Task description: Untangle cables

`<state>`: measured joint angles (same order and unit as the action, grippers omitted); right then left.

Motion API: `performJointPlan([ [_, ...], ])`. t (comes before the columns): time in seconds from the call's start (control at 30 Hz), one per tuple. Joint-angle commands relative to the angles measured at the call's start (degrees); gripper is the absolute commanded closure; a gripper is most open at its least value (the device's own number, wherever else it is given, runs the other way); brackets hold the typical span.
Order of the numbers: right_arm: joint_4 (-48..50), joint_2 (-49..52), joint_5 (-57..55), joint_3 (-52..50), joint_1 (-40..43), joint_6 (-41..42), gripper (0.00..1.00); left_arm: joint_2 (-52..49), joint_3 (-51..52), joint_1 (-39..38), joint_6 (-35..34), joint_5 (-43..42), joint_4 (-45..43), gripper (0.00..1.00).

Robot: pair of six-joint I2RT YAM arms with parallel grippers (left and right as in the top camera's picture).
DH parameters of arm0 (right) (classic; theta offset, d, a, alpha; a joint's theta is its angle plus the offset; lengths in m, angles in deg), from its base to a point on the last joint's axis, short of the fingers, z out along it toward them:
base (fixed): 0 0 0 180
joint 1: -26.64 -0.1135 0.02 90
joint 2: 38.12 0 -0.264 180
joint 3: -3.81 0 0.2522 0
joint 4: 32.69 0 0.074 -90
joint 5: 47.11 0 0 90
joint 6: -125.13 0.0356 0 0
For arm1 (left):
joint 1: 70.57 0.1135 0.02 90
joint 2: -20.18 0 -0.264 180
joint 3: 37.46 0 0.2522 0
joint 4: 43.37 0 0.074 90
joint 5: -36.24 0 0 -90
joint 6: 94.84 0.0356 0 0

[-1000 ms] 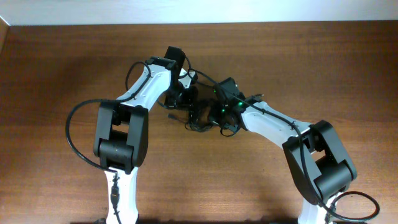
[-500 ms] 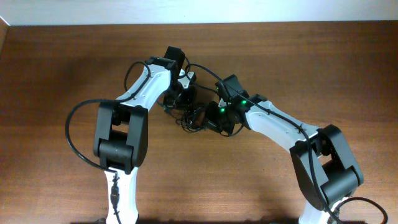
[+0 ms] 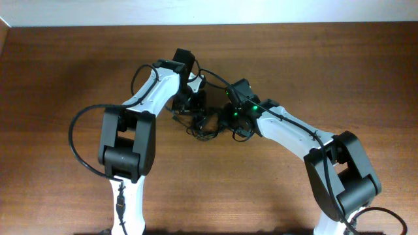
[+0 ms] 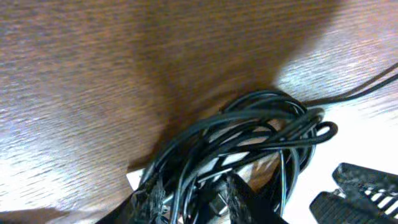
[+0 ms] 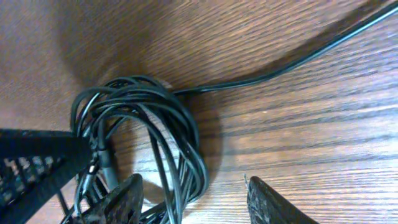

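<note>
Cables (image 3: 204, 125) lie bundled mid-worktop (image 3: 65, 78). Right end effector (image 5: 189, 186), jaws wide apart, straddles the bundle's edge. Farther, left end effector (image 4: 191, 185) stands partly apart around strands; grip indeterminate. Risk: a finger snagging strands on lifting would tighten the tangle.
</note>
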<state>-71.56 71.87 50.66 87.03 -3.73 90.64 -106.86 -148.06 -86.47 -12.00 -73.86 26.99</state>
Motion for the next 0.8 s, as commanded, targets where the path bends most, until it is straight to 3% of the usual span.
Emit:
performJointPlan([
  [0.0,-0.1,1.1,-2.1,0.8,-0.5,0.2,0.46,1.9,0.4,0.0,0.3,0.3,0.7,0.85],
  [0.03,-0.3,1.3,-2.1,0.8,-0.5,0.2,0.46,1.9,0.4,0.1,0.3,0.0,0.7,0.86],
  [0.1,-0.9,1.4,-2.3,0.6,-0.5,0.2,0.47,1.9,0.4,0.1,0.3,0.0,0.7,0.74],
  [0.13,-1.0,1.4,-2.5,0.3,-0.5,0.2,0.47,1.9,0.4,0.1,0.3,0.0,0.7,0.76],
  [0.17,-1.0,1.4,-2.5,-0.2,-0.5,0.2,0.47,1.9,0.4,0.1,0.3,0.0,0.7,0.96],
  [0.2,-1.0,1.4,-2.5,-0.4,-0.5,0.2,0.47,1.9,0.4,0.1,0.3,0.0,0.7,1.00],
  [0.4,-1.1,1.4,-2.4,-1.9,-0.5,0.2,0.47,1.9,0.4,0.0,0.3,-0.1,0.5,1.00],
  [0.47,-1.1,1.4,-1.9,-1.9,-0.9,0.2,0.51,1.9,0.4,0.0,0.3,-1.6,0.4,1.00],
  [0.77,0.5,1.4,-2.3,-1.9,-9.1,0.2,0.55,1.9,0.4,0.0,0.3,-1.7,0.3,1.00],
])
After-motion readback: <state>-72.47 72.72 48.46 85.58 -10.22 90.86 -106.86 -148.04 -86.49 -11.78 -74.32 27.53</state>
